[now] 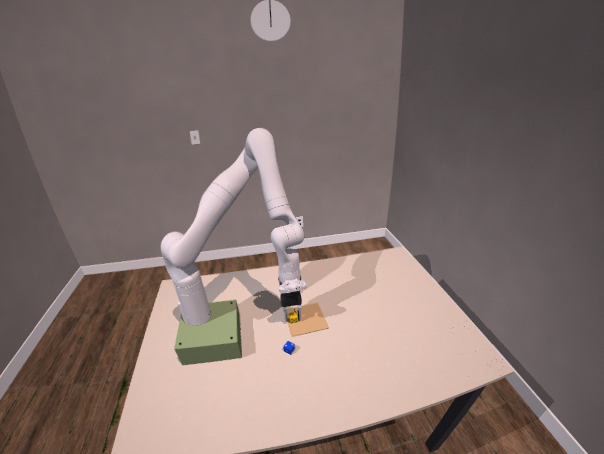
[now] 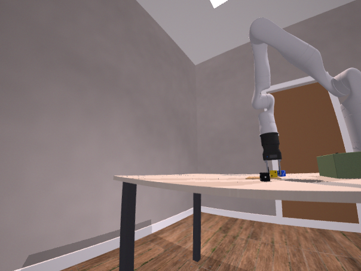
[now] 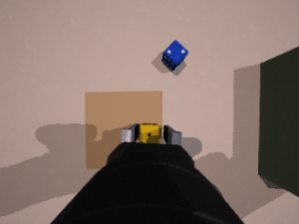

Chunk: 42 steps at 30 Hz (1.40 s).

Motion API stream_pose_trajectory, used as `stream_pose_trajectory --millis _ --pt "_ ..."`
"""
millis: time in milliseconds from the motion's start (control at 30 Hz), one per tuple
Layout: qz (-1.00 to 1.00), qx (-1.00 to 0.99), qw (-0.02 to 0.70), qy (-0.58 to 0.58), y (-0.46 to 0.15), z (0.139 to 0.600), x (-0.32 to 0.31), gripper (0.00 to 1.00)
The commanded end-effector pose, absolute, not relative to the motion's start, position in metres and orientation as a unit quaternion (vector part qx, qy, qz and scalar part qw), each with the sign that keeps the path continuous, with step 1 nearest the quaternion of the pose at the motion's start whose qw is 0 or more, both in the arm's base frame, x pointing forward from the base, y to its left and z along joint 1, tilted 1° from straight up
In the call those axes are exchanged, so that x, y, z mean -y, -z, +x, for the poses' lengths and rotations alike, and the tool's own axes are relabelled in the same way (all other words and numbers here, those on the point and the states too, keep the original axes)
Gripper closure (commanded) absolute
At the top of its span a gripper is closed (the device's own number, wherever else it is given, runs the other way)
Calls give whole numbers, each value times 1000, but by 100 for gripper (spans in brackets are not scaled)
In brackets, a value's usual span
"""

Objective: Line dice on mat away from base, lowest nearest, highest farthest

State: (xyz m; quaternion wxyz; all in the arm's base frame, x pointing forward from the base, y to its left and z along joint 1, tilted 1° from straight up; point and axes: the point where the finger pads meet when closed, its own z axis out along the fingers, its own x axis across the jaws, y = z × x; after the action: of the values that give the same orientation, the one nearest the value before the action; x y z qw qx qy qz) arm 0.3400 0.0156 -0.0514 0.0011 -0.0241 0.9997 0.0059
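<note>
The tan mat [image 1: 308,320] lies on the table in front of the base; it also shows in the wrist view [image 3: 122,125]. A yellow die [image 3: 149,133] sits on the mat's edge nearest the base, between my fingers, with a gap on each side. It also shows in the top view [image 1: 294,316] and the exterior view [image 2: 273,174]. My gripper [image 3: 150,130] is open around it, low over the mat. A blue die [image 1: 289,348] lies on the table off the mat, also in the wrist view [image 3: 174,54]. A black die [image 2: 265,176] stands on the table in the exterior view; the arm hides it in the other views.
The green base block [image 1: 208,332] stands left of the mat, and shows dark at the right edge of the wrist view [image 3: 279,118]. The table edge curves along the front.
</note>
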Motion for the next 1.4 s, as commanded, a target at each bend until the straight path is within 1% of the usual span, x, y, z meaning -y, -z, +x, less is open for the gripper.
stream_pose_trajectory --millis 0,633,1000,1033,1367 --pt "-26 -1000 6 -8 42 343 -18 13" --pt "-26 -1000 6 -8 -22 342 -17 13" --pt "-26 -1000 6 -8 -30 342 -17 13" --pt "-26 -1000 6 -8 -30 342 -17 0" --pt "-26 -1000 6 -8 -30 342 -17 0"
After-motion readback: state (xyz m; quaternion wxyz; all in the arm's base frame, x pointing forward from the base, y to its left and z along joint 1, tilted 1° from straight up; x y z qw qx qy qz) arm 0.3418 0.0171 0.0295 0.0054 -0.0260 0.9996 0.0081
